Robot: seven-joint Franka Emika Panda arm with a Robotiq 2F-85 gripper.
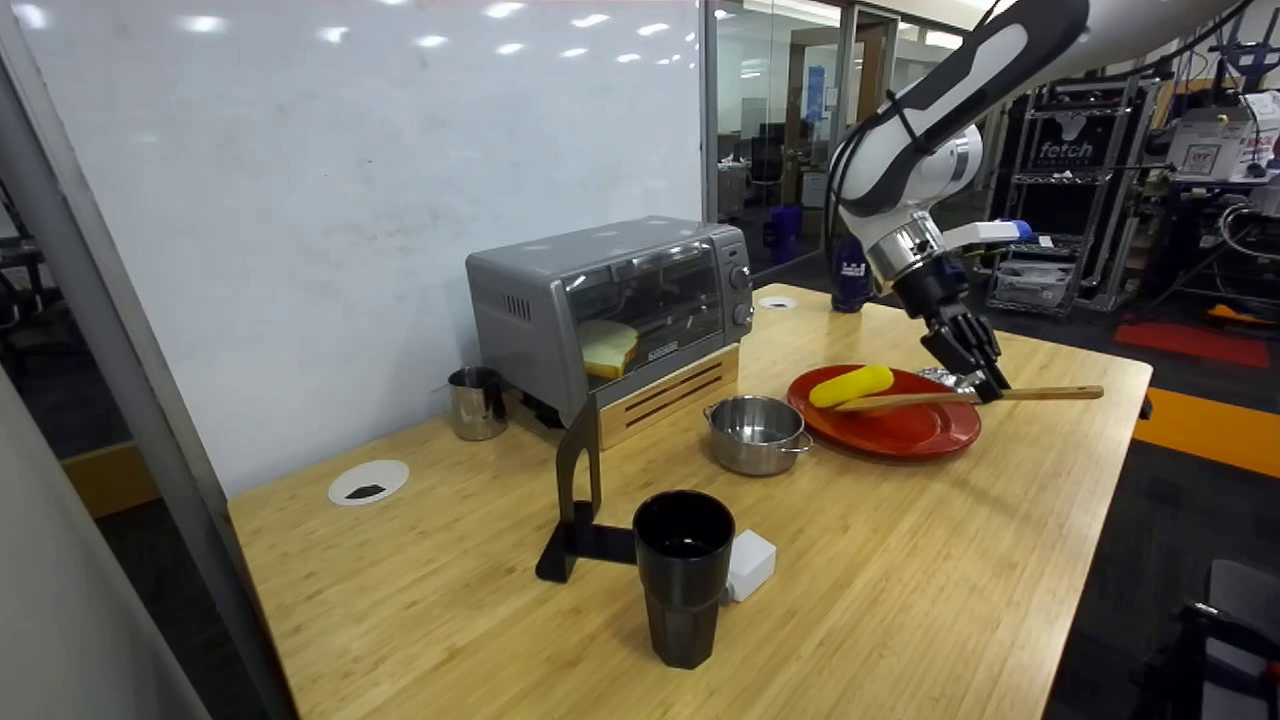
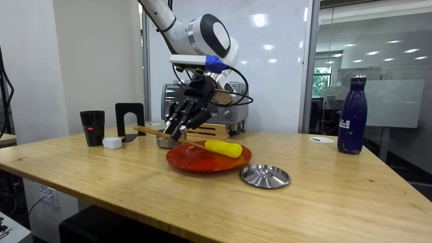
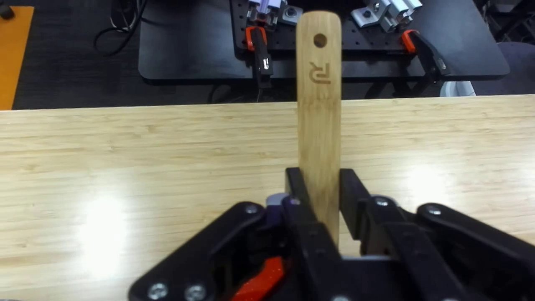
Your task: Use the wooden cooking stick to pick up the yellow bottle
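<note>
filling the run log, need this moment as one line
gripper: shut on wooden cooking stick | yellow bottle: lying on red plate | stick's far end: close to bottle, contact unclear

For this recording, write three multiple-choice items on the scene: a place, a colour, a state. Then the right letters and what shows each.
1. Where is the small, elongated bright yellow bottle?
A) inside the grey toaster oven
B) on the round red plate
C) in the steel pot

2. What colour is the tall tapered cup?
A) black
B) green
C) white

3. How does the black gripper stand?
A) open, with nothing in it
B) shut on the dark blue bottle
C) shut on the long, thin, pale wooden cooking stick

Right letters:
1 B: both exterior views show it within the plate's rim.
2 A: its body shows black in both exterior views.
3 C: the wrist view shows the stick pinched in it.
</note>
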